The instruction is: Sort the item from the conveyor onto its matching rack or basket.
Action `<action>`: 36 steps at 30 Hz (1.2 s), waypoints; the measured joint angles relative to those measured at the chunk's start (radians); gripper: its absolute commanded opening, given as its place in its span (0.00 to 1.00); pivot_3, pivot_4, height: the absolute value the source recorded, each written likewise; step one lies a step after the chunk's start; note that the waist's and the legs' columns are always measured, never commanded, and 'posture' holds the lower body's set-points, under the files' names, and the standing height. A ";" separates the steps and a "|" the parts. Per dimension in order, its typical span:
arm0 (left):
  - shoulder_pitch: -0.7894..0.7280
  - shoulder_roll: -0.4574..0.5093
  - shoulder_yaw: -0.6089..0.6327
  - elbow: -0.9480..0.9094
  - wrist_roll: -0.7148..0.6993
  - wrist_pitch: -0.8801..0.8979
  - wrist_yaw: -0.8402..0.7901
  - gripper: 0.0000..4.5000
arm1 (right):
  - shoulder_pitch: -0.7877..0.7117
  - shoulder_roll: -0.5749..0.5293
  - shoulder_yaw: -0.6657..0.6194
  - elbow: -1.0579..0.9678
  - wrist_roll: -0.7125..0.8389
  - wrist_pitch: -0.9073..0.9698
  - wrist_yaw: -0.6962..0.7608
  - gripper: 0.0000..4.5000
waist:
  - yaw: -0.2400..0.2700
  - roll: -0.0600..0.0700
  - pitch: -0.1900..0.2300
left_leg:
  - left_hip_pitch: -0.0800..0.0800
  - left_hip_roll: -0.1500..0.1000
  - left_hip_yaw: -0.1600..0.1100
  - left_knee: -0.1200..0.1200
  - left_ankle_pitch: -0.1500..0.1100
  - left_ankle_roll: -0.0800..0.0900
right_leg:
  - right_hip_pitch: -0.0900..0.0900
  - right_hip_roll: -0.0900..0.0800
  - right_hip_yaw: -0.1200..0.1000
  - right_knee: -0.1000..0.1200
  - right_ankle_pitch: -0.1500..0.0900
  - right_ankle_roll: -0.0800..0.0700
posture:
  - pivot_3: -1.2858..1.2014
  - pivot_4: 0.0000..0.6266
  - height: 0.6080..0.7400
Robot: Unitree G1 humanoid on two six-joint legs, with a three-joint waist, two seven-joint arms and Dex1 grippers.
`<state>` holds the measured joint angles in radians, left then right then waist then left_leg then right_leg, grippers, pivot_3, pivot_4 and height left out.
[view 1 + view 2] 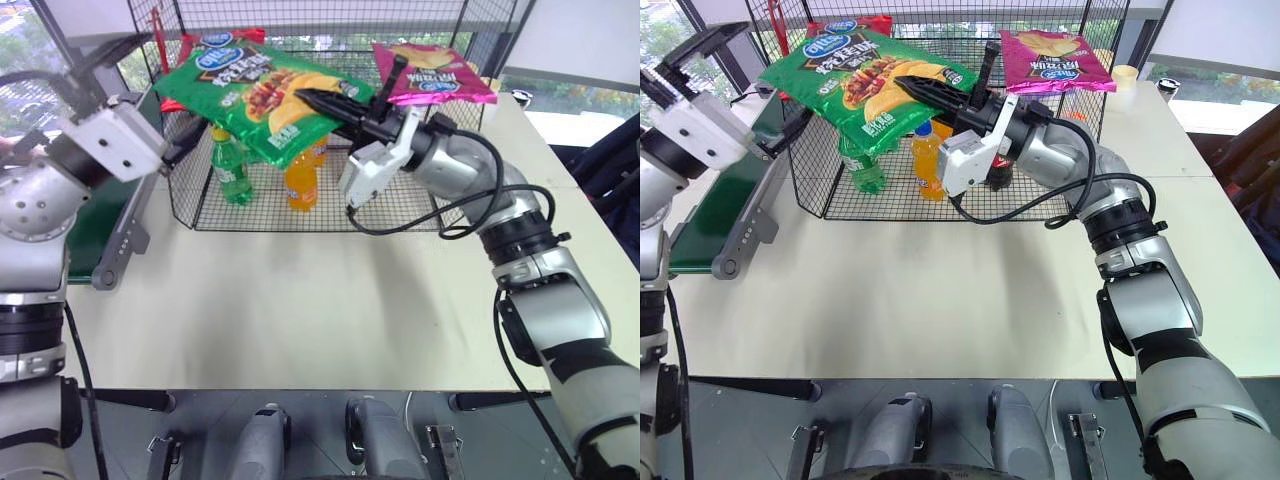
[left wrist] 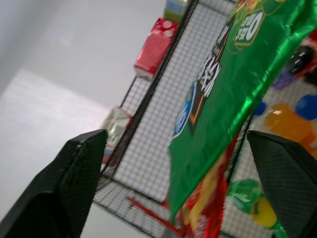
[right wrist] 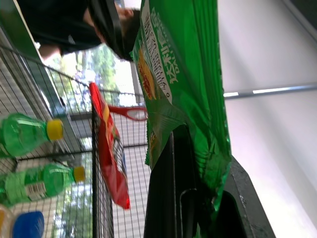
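Green chip bag point(image 1: 258, 95) hangs in the air over the front edge of the black wire cage point(image 1: 300, 215), pinched at its right end by the right gripper point(image 1: 325, 100), whose fingers are closed on it. The left gripper point(image 2: 188, 183) stands wide open just beside the bag's left end, above the conveyor point(image 1: 725, 205) at the table's point(image 1: 300, 310) left edge.

You have a pale table point(image 1: 300, 310) carrying everything. The black wire-mesh cage point(image 1: 200, 205) stands on its far half. Just left of the cage, the conveyor point(image 1: 115, 240) lies along the table's edge; well right of it sits what may be a small cup point(image 1: 1125, 74).
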<state>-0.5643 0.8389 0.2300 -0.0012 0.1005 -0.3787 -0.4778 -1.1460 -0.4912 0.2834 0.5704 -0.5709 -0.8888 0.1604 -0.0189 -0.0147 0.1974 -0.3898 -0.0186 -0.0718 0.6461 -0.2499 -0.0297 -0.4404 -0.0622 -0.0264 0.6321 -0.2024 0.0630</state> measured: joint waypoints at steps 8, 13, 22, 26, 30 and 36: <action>0.184 -0.091 0.117 -0.131 0.145 0.057 0.223 0.99 | 0.002 0.031 -0.035 -0.153 -0.093 0.311 -0.052 0.00 | 0.002 0.000 0.000 | 0.000 0.000 0.000 0.000 0.000 0.000 | 0.000 0.000 0.001 0.000 0.000 -0.001 | 0.52 0.24 1.00; 0.217 -0.125 0.104 -0.170 0.194 0.091 0.266 0.99 | 0.003 0.111 -0.028 -0.189 -0.140 0.575 -0.030 0.00 | 0.004 -0.001 0.000 | 0.000 0.000 0.000 0.001 0.000 0.000 | 0.000 0.000 0.000 0.000 0.001 -0.001 | 0.52 0.24 1.00; 0.208 -0.144 0.088 -0.176 0.220 0.116 0.302 0.99 | -0.011 0.215 0.056 -0.124 -0.238 0.875 -0.025 0.00 | 0.001 -0.001 -0.001 | 0.000 0.000 0.000 0.000 0.000 0.000 | -0.001 0.000 0.000 0.000 0.001 -0.001 | 0.52 0.24 1.00; 0.208 -0.155 0.064 -0.179 0.231 0.128 0.310 0.99 | -0.064 0.264 0.058 -0.070 -0.266 0.985 -0.113 0.00 | 0.000 0.000 0.000 | 0.000 0.000 0.000 0.000 0.000 0.000 | -0.001 0.000 0.000 0.000 0.001 -0.001 | 0.52 0.24 1.00; 0.208 -0.155 0.058 -0.182 0.238 0.137 0.312 0.99 | -0.105 0.311 0.061 -0.038 -0.273 1.101 -0.139 0.00 | -0.002 -0.001 -0.001 | 0.000 0.000 0.000 -0.001 0.000 0.000 | -0.001 0.000 0.000 0.000 0.001 -0.001 | 0.52 0.24 1.00; 0.208 -0.156 0.058 -0.198 0.239 0.152 0.321 0.99 | -0.133 0.369 0.088 0.074 -0.267 1.226 -0.123 0.00 | -0.002 0.000 0.000 | 0.000 0.000 0.000 -0.001 0.000 0.000 | -0.002 0.000 0.000 0.000 0.001 -0.001 | 0.52 0.24 1.00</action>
<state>-0.3565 0.6824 0.2884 -0.1989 0.3398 -0.2267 -0.1568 -1.2788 -0.1218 0.3712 0.6441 -0.8375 0.3375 0.0371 -0.0209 -0.0151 0.1970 -0.3901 -0.0184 -0.0714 0.6454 -0.2498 -0.0298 -0.4420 -0.0621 -0.0263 0.6323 -0.2013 0.0617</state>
